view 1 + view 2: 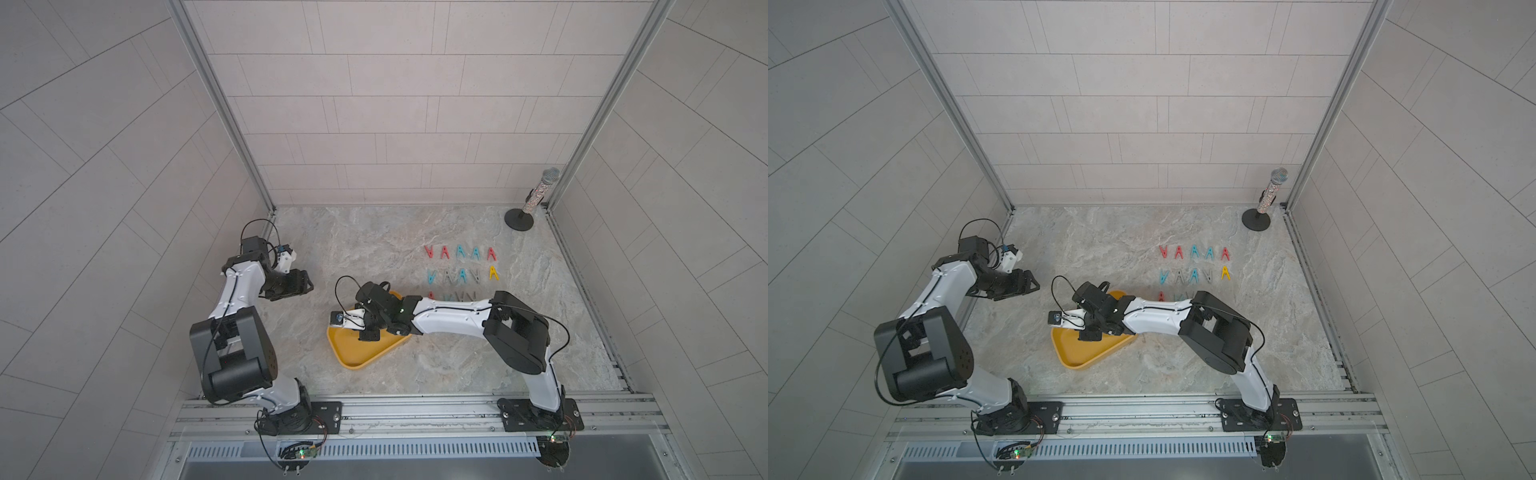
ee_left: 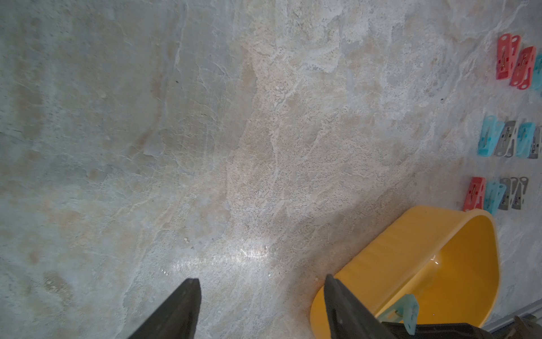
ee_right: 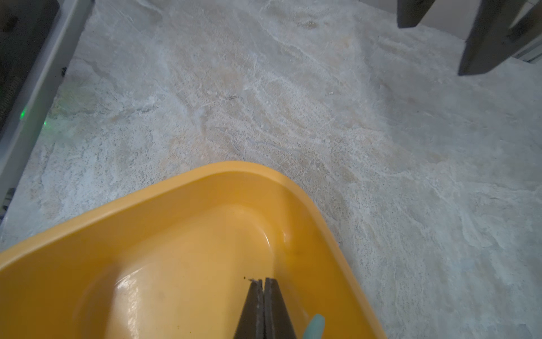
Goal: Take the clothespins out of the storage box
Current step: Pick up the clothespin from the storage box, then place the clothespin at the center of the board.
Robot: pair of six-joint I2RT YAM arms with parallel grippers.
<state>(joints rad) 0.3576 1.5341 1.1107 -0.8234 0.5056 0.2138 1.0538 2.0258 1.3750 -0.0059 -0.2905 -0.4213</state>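
The yellow storage box (image 1: 357, 357) (image 1: 1075, 357) lies mid-table. My right gripper (image 1: 368, 336) (image 3: 262, 281) reaches down into it, jaws pressed together with nothing seen between the tips. One teal clothespin (image 3: 315, 325) (image 2: 409, 312) stands tilted in the box right beside a finger; whether it is pinched farther back is hidden. Several red, teal, grey and yellow clothespins (image 1: 459, 252) lie in rows on the table behind the box; the right arm partly covers the nearest row. My left gripper (image 1: 305, 286) (image 2: 261, 281) hovers open and empty, left of the box.
A glittery microphone on a black round stand (image 1: 536, 199) is in the back right corner. Metal frame posts and tiled walls close in the marble table (image 1: 374, 241) on three sides. The arms' base rail (image 1: 415, 411) runs along the front edge.
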